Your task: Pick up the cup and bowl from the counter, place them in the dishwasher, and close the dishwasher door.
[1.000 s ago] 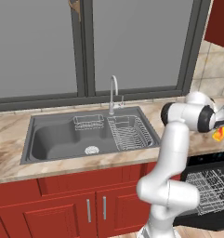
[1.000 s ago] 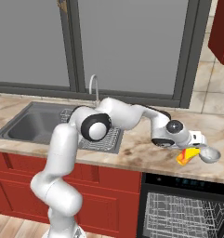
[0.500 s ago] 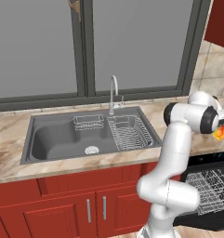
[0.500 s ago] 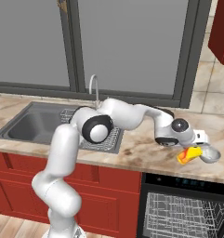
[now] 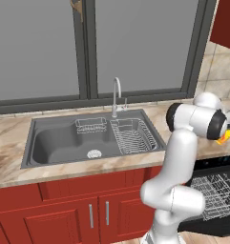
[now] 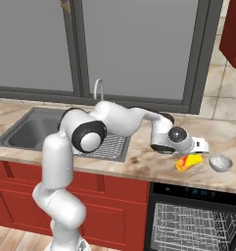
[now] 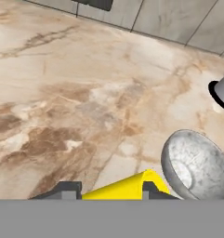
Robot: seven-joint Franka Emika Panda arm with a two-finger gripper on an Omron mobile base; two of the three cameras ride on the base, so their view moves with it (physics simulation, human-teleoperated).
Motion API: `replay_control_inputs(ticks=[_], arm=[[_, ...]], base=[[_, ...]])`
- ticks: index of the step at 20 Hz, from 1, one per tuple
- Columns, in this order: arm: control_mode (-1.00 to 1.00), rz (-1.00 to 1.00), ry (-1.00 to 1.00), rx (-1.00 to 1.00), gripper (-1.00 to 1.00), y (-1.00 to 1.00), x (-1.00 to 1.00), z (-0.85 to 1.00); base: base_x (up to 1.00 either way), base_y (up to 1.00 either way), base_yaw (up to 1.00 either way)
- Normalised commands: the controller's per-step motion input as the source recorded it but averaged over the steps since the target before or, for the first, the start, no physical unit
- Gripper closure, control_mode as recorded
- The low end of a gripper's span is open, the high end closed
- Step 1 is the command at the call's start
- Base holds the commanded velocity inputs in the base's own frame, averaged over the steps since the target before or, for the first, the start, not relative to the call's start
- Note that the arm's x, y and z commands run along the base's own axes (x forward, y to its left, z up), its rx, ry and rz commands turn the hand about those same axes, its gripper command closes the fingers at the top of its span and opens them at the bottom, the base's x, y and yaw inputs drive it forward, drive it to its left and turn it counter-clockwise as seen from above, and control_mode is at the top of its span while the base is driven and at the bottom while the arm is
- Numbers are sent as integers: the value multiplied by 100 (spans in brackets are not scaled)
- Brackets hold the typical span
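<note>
Over the last second the arm has moved a little to the left along the surface (image 6: pixel 139 164), and the pincer (image 7: pixel 111 189) now hangs low over the yellow-and-orange cup (image 6: pixel 189 161). In the hand view the two fingertips stand apart on either side of the cup's yellow top, so the pincer is closed on the cup and holds it. This looks like the carry after the first pick; the bowl has not been lifted.

The grey bowl (image 6: pixel 220 163) sits just right of the cup, close enough that a finger might nudge it. Below them the dishwasher (image 6: pixel 193 223) stands open with its wire rack showing.

The cup is largely cut off at the bottom of the hand view, and from the left the forearm covers most of it. A dark round object (image 7: pixel 222 91) at the hand view's right edge is cropped and unidentifiable.
</note>
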Motion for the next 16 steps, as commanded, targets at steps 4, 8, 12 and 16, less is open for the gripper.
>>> replay_control_inputs(ticks=[4,8,12,16], arm=[[-100,0,-16,0,100,7,-61,0],[-100,0,-20,0,100,0,-81,1],[-100,0,-17,1,100,0,-71,1],[-100,0,-11,6,100,0,-53,0]], base=[[0,0,0],[0,0,0],[0,0,0],[0,0,0]])
